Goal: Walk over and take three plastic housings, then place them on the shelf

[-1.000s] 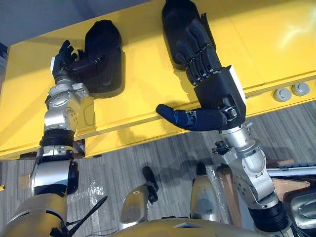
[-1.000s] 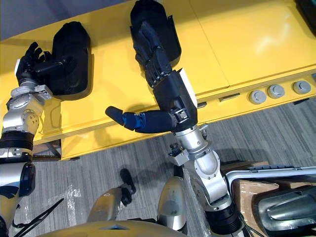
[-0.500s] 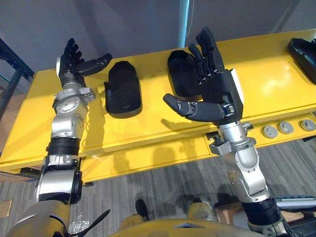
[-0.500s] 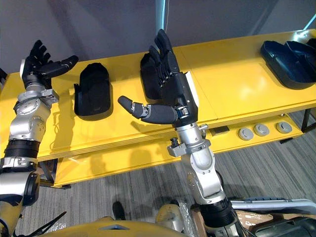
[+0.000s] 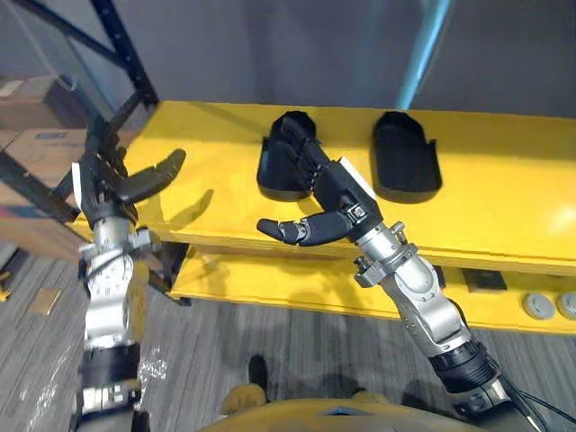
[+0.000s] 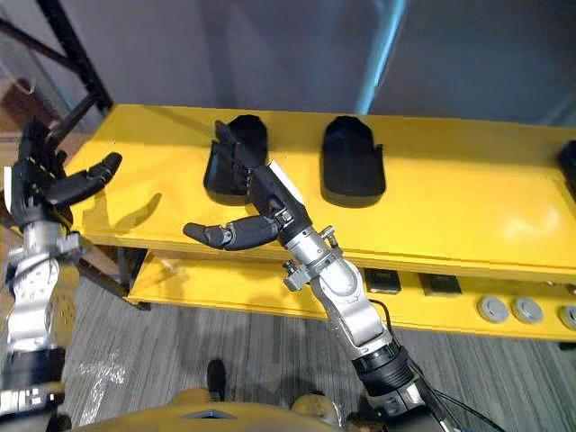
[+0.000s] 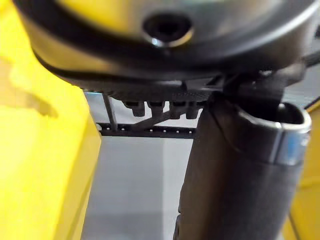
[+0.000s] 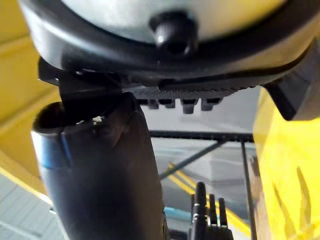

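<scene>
A second ago I had both open hands at the two housings, and since then I have lifted them clear with nothing in either. The head camera has also swung toward the left end of the yellow table (image 5: 504, 189), so the shift across the whole picture is my view moving. The housings still lie where they were on the tabletop.

The left robot hand (image 5: 112, 184) hangs just off the table's left end, fingers straight and spread wide, thumb out, empty. The right robot hand (image 5: 344, 202) is over the table's front half, also wide and empty. The left housing (image 5: 277, 166) lies on the table just behind it. The right housing (image 5: 405, 166) lies beside that one, near the table's middle.

I read this as a release rather than a failed pick. If so, two are down and a third is owed.

- The right hand's fingers overlap the left housing, so I cannot tell whether they brush it or float above.
- A dark shape (image 6: 569, 166) at the table's far right end is cut by the frame. It may be more housings.
- A black rack (image 5: 121, 54) stands past the table's left end, with its shelves out of frame.
</scene>
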{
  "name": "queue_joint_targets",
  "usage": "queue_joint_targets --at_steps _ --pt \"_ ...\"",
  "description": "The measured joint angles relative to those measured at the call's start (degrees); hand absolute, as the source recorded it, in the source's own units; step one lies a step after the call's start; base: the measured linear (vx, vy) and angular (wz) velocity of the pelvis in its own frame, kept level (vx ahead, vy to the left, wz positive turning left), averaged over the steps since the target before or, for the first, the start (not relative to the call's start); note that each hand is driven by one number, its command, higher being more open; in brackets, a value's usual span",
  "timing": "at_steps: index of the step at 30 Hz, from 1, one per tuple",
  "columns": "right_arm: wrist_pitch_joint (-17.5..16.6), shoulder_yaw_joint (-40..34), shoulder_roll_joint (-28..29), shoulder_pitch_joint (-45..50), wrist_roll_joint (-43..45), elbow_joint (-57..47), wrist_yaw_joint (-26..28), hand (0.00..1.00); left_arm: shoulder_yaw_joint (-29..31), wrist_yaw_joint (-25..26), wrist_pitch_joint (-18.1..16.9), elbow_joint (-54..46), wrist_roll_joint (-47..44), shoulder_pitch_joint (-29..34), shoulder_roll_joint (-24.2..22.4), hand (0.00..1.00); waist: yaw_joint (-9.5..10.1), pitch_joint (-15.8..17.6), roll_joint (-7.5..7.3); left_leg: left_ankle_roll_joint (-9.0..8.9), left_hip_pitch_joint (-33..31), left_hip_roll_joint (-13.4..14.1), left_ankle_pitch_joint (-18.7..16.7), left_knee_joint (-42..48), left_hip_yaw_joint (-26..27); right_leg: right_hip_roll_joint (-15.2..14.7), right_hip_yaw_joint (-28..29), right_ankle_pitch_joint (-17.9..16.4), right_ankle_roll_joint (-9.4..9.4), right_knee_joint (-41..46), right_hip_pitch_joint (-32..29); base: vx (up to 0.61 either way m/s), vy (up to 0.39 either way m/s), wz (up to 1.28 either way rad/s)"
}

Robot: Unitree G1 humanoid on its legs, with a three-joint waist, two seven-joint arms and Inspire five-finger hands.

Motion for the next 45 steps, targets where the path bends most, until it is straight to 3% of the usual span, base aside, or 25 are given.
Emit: queue_joint_targets --at_steps 3,7,14,26,32,37,45 --pt "0.0 0.0 0.0 -0.2 -1.6 0.0 2.5 1.00 -0.6 -3.8 -1.0 -2.6 -1.1 4.2 -1.9 1.00 0.47 0.0 -0.15 0.03 -1.2 0.2 0.7 0.0 -1.0 0.5 -0.7 0.3 -0.54 -0.7 -0.3 -0.06 0.002 0.17" --pt "-0.1 0.0 -0.2 -0.3 -1.6 0.2 4.0 1.00 -2.3 -8.4 -2.2 -4.1 -1.9 4.4 -2.1 1.00 0.63 0.4 -0.75 -0.11 -3.4 0.3 1.5 0.0 -2.1 0.9 -0.6 0.8 -0.78 -0.7 -2.0 -0.07 0.006 0.10" --pt "0.0 0.0 -0.4 -0.3 -1.9 0.2 5.3 1.00 -2.9 -9.3 -4.8 -5.4 -3.6 4.3 -2.1 1.00 0.42 3.8 -1.93 -0.05 -4.2 0.2 1.9 0.0 -2.1 0.9 0.1 1.0 -0.90 0.1 -3.3 -0.03 0.006 0.00" --pt "0.5 -2.1 -0.5 -2.0 -6.2 2.7 3.2 1.00 -4.2 -9.1 -7.2 -6.7 -5.9 2.2 -2.2 1.00 -0.15 10.6 -1.36 0.14 -6.6 0.3 1.6 1.9 -1.8 0.8 1.1 1.0 -0.93 1.8 -6.2 0.00 -0.007 -0.03" --pt "0.5 -3.9 -0.3 -3.8 -8.4 3.0 1.0 1.00 -4.8 -12.1 -7.3 -10.9 -8.3 0.8 -2.6 1.00 -0.27 14.5 -0.99 0.23 -7.1 0.4 1.1 3.7 -1.8 0.5 1.4 0.6 -1.41 3.4 -6.8 0.00 -0.003 -0.01" --pt "0.5 -5.1 0.2 -4.4 -8.5 3.2 -0.2 1.00 -5.4 -14.5 -7.4 -11.3 -8.3 0.6 -3.9 1.00 -0.33 15.4 -0.19 0.03 -7.7 0.3 0.6 3.8 -1.8 0.4 1.4 0.5 -1.51 3.7 -7.4 0.00 0.000 0.00" --pt "0.5 -6.2 1.4 -7.4 -8.5 5.0 -0.7 1.00 -6.4 -14.8 -7.3 -11.3 -8.3 -0.7 -4.1 1.00 -0.41 17.7 -0.22 0.40 -9.0 0.3 0.4 5.8 -1.7 0.0 1.9 0.1 -1.82 5.5 -8.7 0.00 -0.002 -0.01"
